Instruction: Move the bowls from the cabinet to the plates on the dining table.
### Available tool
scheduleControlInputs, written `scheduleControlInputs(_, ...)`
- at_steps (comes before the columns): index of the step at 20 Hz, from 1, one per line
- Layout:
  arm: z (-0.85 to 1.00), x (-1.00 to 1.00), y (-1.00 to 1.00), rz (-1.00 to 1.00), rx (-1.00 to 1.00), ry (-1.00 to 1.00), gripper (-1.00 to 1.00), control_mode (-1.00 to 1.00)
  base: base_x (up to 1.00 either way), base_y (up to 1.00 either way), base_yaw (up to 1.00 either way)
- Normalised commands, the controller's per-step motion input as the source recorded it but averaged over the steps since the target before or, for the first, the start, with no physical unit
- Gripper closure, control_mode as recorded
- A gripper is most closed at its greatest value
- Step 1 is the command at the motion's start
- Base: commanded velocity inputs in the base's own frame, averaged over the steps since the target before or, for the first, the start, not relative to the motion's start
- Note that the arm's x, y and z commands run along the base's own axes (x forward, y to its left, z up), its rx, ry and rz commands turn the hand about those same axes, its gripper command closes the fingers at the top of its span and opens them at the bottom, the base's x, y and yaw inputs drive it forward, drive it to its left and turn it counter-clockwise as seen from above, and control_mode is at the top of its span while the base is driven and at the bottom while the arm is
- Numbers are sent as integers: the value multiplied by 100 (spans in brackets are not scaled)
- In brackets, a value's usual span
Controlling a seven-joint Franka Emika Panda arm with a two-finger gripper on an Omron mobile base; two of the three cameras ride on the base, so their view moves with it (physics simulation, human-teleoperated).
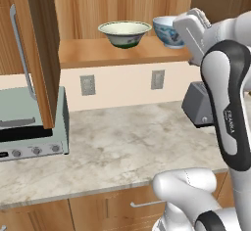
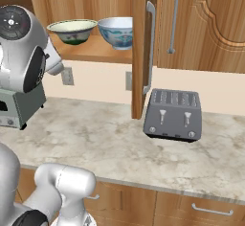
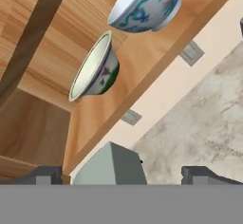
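While the gripper (image 3: 121, 176) stood fully spread and empty, its 2 dark fingertips (image 3: 42, 175) pointed toward the open cabinet (image 3: 57, 38) from just outside the shelf edge, well apart from either bowl. The cream-white bowl with the green band (image 3: 95, 69) sat upright on the cabinet shelf (image 1: 108, 54), nearer the hand, and the white bowl with the blue-teal pattern (image 3: 147, 4) sat just beside it on the same shelf, the 2 apart but close. Both bowls appeared to be rigid glazed ceramic: probably moderately heavy, slippery and liable to chip if knocked. The recommended hold was judged to be across the rim wall, 1 finger inside and 1 outside, since the flared body was likely too wide for the jaws. Below the shelf lay the marble counter (image 1: 122, 147), with a toaster oven (image 1: 34, 127) under the open left door (image 1: 39, 49) and a grey toaster (image 2: 173, 115) beside the open right door (image 2: 139, 48).
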Motion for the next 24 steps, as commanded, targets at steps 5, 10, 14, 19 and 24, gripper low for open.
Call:
scheduleControlInputs(5,0,11,2,-2,0,0,-100,-100,0,0,0)
scheduleControlInputs(10,4,25,2,0,0,1,-100,-100,0,0,0)
scheduleControlInputs(14,24,29,0,-1,0,12,-100,-100,0,0,0)
scheduleControlInputs(19,5,57,5,-1,0,11,-100,-100,0,0,0)
scheduleControlInputs(24,0,66,11,0,0,2,-100,-100,0,0,0)
